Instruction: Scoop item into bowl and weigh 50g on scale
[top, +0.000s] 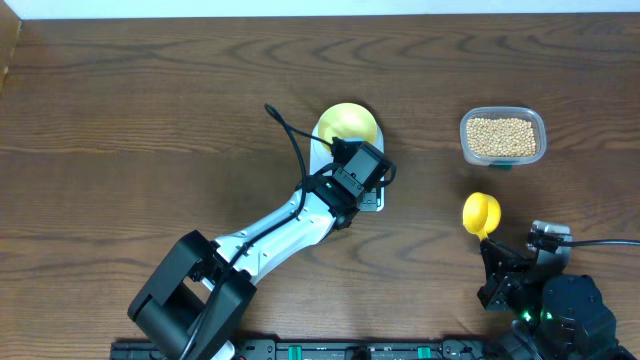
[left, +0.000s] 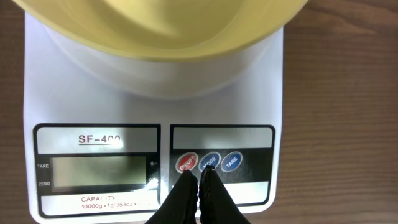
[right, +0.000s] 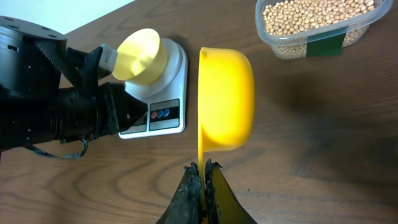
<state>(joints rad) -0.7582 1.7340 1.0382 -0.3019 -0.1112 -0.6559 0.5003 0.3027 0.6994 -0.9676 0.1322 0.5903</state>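
Left wrist view is showing the left tool (left: 199, 177), closed to a point, at the buttons (left: 210, 162) on the scale (left: 43, 93), likely powering it under the bowl (left: 161, 31); the right tool (right: 202, 171) is gripping the empty scoop (right: 227, 99).

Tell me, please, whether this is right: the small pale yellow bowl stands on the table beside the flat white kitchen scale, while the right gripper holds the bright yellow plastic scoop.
No: the small pale yellow bowl stands on the flat white kitchen scale, as the right wrist view shows. The right gripper does hold the bright yellow plastic scoop.
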